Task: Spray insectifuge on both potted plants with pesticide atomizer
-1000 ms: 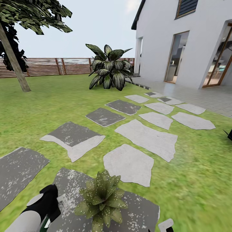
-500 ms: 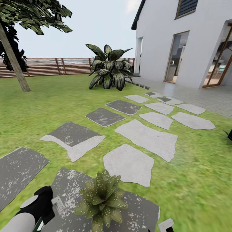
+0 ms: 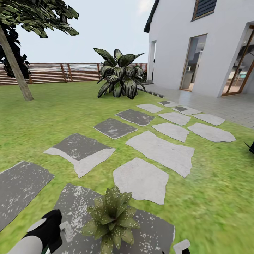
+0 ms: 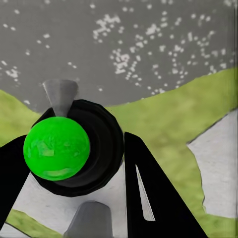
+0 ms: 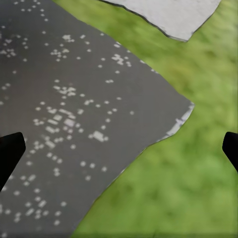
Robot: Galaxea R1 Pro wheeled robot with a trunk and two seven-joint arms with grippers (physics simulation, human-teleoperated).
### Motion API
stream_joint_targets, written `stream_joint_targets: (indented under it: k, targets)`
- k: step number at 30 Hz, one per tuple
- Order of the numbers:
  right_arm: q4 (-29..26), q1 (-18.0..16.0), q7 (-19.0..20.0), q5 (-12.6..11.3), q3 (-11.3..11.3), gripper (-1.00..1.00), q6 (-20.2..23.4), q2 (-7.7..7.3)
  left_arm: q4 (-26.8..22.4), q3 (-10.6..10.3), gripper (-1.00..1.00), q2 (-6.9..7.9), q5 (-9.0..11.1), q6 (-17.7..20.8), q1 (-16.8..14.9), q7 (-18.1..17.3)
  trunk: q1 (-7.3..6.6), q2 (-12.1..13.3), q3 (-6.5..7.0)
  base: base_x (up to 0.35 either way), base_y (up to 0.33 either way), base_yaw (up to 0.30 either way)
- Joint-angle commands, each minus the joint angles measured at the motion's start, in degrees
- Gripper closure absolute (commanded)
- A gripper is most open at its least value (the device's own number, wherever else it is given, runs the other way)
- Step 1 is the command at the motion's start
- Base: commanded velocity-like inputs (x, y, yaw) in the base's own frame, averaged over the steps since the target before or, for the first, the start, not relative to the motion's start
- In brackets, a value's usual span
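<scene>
One potted plant (image 3: 112, 217), a rosette of pointed green leaves flecked with pale specks, stands on a dark stepping stone (image 3: 151, 233) at the bottom of the head view; its pot is hidden under the leaves. Just left of it, my left gripper (image 3: 60, 230) is shut on the pesticide atomizer (image 3: 66, 228), whose pale trigger head points toward the plant. In the left wrist view the black fingers (image 4: 148, 193) clamp the dark round atomizer (image 4: 101, 148), which carries a bright green ball, over stone and grass. My right gripper (image 5: 119, 148) is open above the speckled stone and grass edge, right of the plant.
Lawn (image 3: 42, 116) with grey and pale stepping stones (image 3: 160, 150) stretches ahead. A big striped broad-leaved plant (image 3: 120, 76) stands at the back, with a tree trunk (image 3: 16, 70) left, a slatted fence (image 3: 63, 72) behind, and a white house (image 3: 197, 46) with a paved terrace right.
My left gripper with the atomizer drew back to the left, then came slightly right again and lower. The plant and the view have not shifted.
</scene>
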Motion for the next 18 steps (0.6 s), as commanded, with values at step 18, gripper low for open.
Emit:
stream_joint_targets:
  k: [18]
  targets:
    - [-0.12,-0.04,0.06,0.29,-0.49,-1.0,-0.22,0.0,-1.23,0.65,1.0,-0.36,5.68,0.23,-0.16,-0.37,-0.01,-0.02,-0.05,-0.133,-0.169,0.048]
